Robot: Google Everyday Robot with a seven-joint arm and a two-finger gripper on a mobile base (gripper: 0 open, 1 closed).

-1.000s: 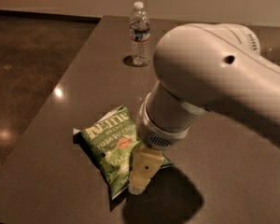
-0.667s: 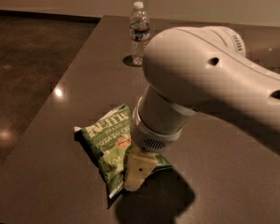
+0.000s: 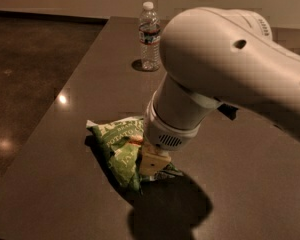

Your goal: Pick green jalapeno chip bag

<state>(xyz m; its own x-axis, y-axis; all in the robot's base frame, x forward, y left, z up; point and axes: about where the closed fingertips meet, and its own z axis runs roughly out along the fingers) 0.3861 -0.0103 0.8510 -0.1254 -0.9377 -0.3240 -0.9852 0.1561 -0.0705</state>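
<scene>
Jaws down on top of green jalapeno chip bag [image 3: 116, 145]; spread/pinching can't tell.

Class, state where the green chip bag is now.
The crinkly bright green chip bag lies on the dark table, lower left of centre in the camera view, its right half under the tool.

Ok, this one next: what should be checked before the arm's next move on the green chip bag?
1. The green jalapeno chip bag lies crumpled on the table: ok.
2. The end effector sits low over the bag's right part: ok.
3. Firm hold on the bag: cannot tell.
4. The water bottle stands upright at the far end, well apart from the bag: ok.
</scene>
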